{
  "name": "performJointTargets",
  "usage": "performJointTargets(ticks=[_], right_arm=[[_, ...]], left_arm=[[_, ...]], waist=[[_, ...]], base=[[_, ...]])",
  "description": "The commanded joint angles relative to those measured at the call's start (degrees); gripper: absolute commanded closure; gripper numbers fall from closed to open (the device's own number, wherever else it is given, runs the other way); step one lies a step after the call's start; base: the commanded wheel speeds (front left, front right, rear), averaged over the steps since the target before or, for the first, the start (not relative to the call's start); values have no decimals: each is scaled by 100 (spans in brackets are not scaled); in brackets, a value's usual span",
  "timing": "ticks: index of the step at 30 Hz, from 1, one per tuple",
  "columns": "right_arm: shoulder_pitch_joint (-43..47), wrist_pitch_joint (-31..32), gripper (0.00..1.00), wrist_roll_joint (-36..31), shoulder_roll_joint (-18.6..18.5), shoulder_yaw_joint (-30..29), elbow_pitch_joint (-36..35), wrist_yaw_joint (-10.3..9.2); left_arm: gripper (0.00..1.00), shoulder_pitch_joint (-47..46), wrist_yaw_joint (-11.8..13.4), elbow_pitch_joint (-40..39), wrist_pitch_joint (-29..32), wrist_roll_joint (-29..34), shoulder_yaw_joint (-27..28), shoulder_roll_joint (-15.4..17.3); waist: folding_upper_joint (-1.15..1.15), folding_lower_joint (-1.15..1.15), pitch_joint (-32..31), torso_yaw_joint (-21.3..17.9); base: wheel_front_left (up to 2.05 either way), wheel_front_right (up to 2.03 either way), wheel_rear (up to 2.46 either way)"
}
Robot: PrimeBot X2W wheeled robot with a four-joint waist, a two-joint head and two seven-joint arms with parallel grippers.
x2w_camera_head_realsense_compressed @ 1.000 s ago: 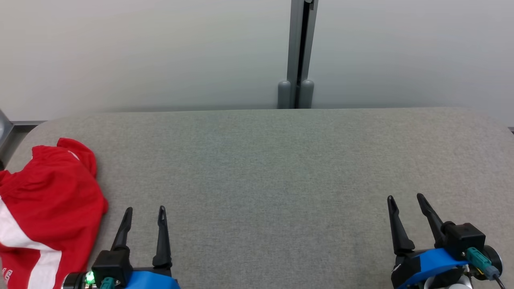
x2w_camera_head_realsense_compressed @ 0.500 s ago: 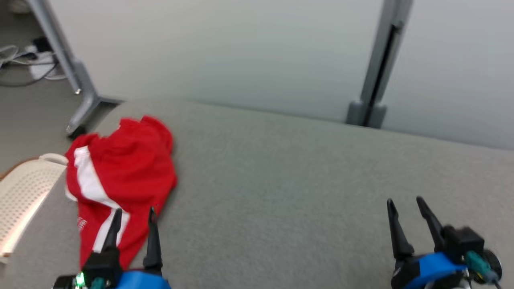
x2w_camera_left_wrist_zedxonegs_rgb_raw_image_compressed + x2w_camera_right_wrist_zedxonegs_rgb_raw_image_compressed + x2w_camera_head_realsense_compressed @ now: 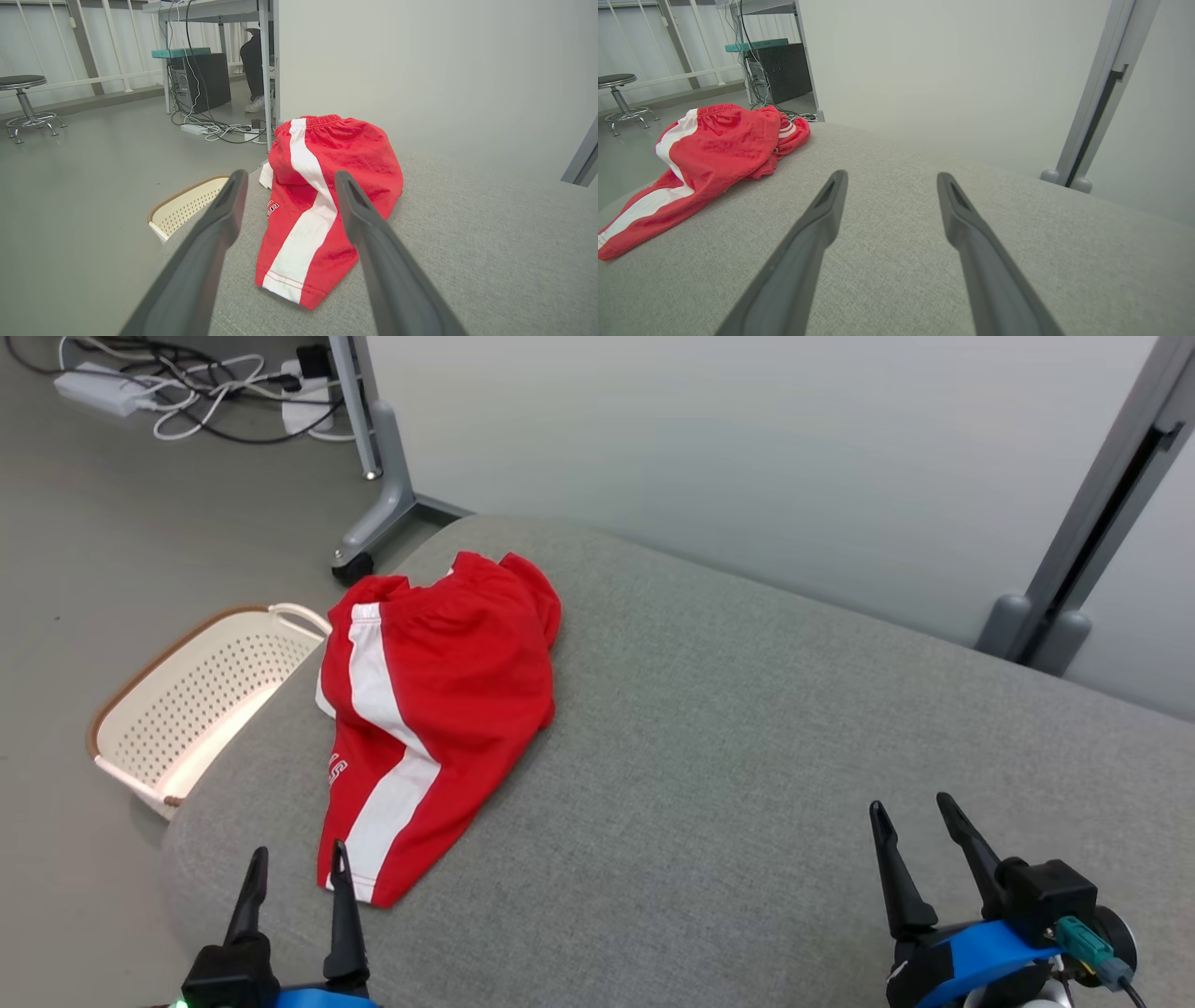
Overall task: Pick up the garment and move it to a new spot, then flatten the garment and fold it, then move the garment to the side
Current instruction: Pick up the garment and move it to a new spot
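Observation:
The garment (image 3: 439,709) is a pair of red shorts with a white side stripe, lying crumpled near the left end of the grey padded table (image 3: 747,756). Its leg hem points toward me. My left gripper (image 3: 297,859) stands open just short of that hem, nothing between its fingers. In the left wrist view the garment (image 3: 327,186) lies straight ahead between the open fingers (image 3: 219,219). My right gripper (image 3: 920,807) is open over bare table at the lower right. The right wrist view has the garment (image 3: 710,154) far to its left.
A cream perforated basket (image 3: 187,700) sits on the floor beside the table's left end. A grey desk leg (image 3: 373,504) and tangled cables (image 3: 187,383) are behind it. A grey post (image 3: 1092,523) stands against the pale wall at the far right.
The head camera has swung to the left, bringing the whole garment, the basket and the floor into view. Both grippers stay open and keep their places low in the picture.

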Motion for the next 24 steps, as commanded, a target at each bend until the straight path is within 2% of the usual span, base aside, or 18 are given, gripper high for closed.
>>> performJointTargets(ticks=[1,9,14,18,24], right_arm=[[-56,15,0,-19,-41,8,11,3],[-197,31,0,-81,-37,93,47,3],[-209,54,0,-138,-38,29,14,3],[-215,134,0,-233,-38,-45,-111,3],[-392,418,0,-544,-40,39,-487,2]], left_arm=[[0,52,28,-44,-18,-26,11,-10],[0,-84,69,-89,26,-130,89,-9],[0,-637,-132,181,389,-358,88,-44],[0,-1506,-326,747,767,-595,151,-78],[0,-2859,-353,2103,1217,-1031,480,-165]], waist=[[0,0,86,75],[0,0,209,114],[0,0,300,103],[0,0,514,38],[0,0,1154,-455]], base=[[0,0,0],[0,0,0],[0,0,0],[0,0,0],[0,0,0]])
